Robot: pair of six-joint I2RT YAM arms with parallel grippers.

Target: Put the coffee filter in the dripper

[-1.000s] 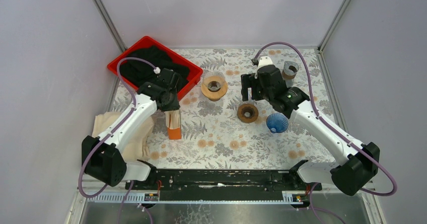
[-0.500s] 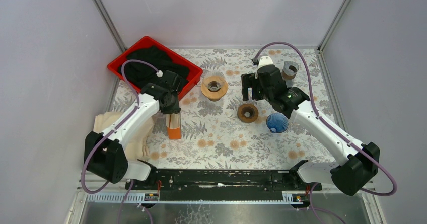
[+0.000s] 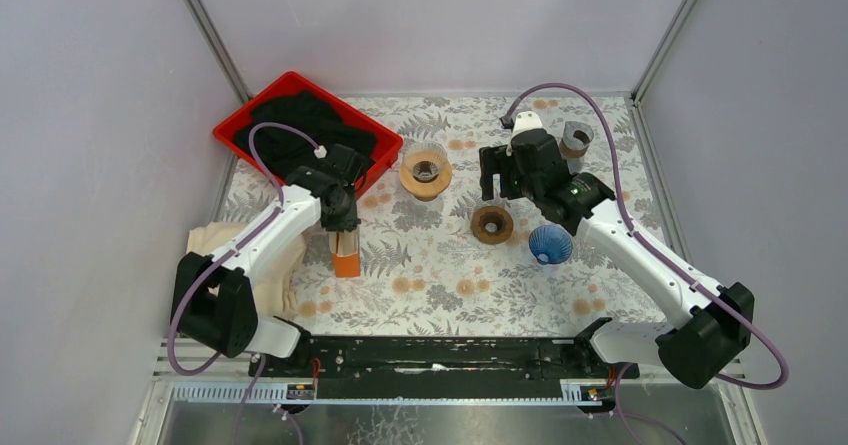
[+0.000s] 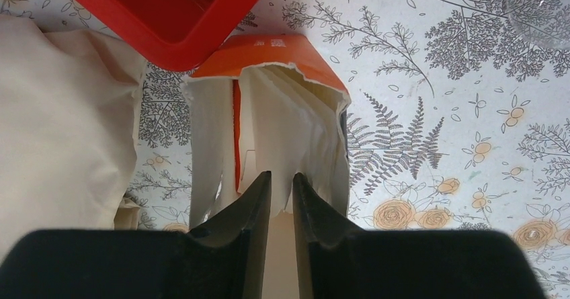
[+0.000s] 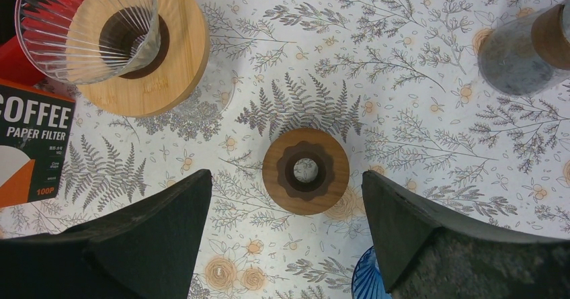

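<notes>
Orange filter box, red tray, blue ribbed cone, fern-and-rose print tablecloth, cream cloth

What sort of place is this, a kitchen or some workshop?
Probably a robot test booth staged as a coffee corner. Plain grey panel walls enclose a floral tablecloth, two robot arms are bolted at its edge, and a glass dripper and box of paper filters sit out.

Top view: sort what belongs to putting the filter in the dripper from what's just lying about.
Job: filter box, paper filters, glass dripper, left gripper.
Lying about: red tray, cream cloth, brown wooden ring, blue cone, grey cup.
</notes>
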